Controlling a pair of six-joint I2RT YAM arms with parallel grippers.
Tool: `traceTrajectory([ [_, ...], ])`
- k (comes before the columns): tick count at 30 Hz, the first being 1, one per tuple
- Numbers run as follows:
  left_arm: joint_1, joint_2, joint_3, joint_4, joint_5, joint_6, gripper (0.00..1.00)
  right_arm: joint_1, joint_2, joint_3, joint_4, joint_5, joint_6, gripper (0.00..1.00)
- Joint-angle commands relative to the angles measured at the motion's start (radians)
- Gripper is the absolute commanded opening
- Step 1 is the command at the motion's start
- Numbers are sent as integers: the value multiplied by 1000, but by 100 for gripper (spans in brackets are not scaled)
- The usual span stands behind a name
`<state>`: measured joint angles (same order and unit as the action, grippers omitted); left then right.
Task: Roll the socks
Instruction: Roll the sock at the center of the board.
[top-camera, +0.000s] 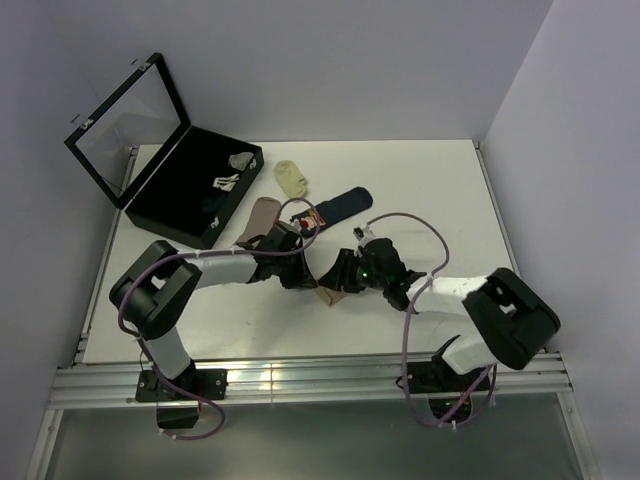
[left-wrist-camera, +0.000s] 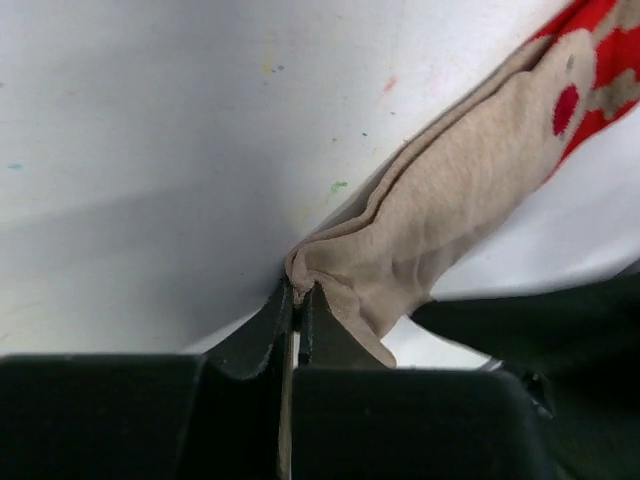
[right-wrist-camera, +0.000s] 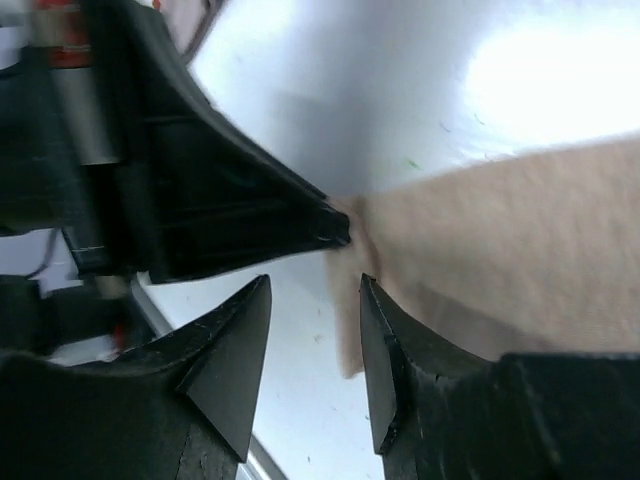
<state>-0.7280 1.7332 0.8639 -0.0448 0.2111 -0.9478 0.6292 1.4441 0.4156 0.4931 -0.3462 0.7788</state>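
Beige sock (left-wrist-camera: 450, 200), seemingly folded, pinched by left end effector (left-wrist-camera: 298, 295)

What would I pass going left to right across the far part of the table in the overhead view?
The black case → dusty-pink sock → pale-yellow sock → navy sock.

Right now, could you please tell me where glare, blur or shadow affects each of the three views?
Top external: even light, faint shadows, table sharp. Left wrist: beige sock fairly crisp, left fingers dark and soft. Right wrist: strong glare on the table at upper right, sock and left gripper blurred.
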Motion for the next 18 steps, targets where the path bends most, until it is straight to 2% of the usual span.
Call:
traceTrajectory([
  [1,-2,26,76,-151,-70,59,1,96,-111,112,-302,257,-203,49],
  [2,-2,28,89,-164,-76,64,0,124,-137,129,-329,342,-252,48],
  [6,-2,51,141,-217,-88,78,0,248,-145,193,-390,523,-332,45],
  [10,-2,68,173,-245,-96,83,0,348,-94,219,-390,614,-377,44],
  [18,-2,77,184,-257,-102,77,1,437,10,233,-364,702,-389,41],
])
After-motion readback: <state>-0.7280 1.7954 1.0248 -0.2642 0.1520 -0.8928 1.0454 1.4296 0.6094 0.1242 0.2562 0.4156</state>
